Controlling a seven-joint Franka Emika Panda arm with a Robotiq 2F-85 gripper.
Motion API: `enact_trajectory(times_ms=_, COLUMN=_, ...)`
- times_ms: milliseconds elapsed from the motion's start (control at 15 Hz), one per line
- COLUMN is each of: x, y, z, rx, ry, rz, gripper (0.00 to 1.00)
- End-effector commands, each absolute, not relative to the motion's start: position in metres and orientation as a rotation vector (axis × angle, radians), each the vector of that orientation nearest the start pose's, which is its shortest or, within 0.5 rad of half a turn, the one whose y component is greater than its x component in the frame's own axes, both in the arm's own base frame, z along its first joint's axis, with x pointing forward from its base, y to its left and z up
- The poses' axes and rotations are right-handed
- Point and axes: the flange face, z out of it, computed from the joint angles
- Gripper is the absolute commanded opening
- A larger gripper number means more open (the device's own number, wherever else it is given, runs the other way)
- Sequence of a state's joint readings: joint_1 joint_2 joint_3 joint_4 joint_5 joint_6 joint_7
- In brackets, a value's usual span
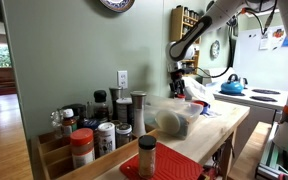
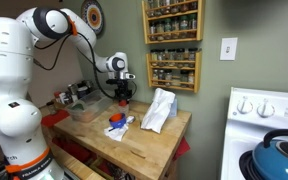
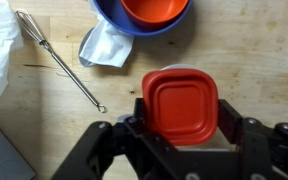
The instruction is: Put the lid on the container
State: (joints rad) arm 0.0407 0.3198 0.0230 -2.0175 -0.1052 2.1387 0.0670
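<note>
My gripper (image 3: 182,112) is shut on a red, rounded-square lid (image 3: 181,100), with one finger on each side of it, above the wooden countertop. In both exterior views the gripper (image 2: 124,97) (image 1: 180,84) hangs over the counter. The container, a large rounded clear tub with something pale beige inside, sits on the counter (image 1: 173,121); it also shows beside the gripper (image 2: 84,110). The container is out of the wrist view.
A blue bowl (image 3: 144,18) holding an orange bowl lies just ahead, on a white napkin (image 3: 104,45). A metal whisk (image 3: 59,60) lies nearby. A white bag (image 2: 159,110) stands on the counter. Spice jars (image 1: 94,135) crowd one end, and a stove with a blue kettle (image 2: 284,155) is alongside.
</note>
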Motion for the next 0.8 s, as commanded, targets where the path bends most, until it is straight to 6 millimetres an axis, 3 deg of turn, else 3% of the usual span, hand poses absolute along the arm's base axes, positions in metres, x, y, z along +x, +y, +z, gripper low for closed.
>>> enact_trajectory(times_ms=0, x=0.5792, y=0.0341, z=0.2679, rx=-3.189, ry=-0.088, rz=0.323, gripper=0.46)
enact_trajectory(times_ms=733, x=0.5777, y=0.0353, z=0.2756, rx=-3.188, ry=-0.102, rz=0.332, gripper=0.46)
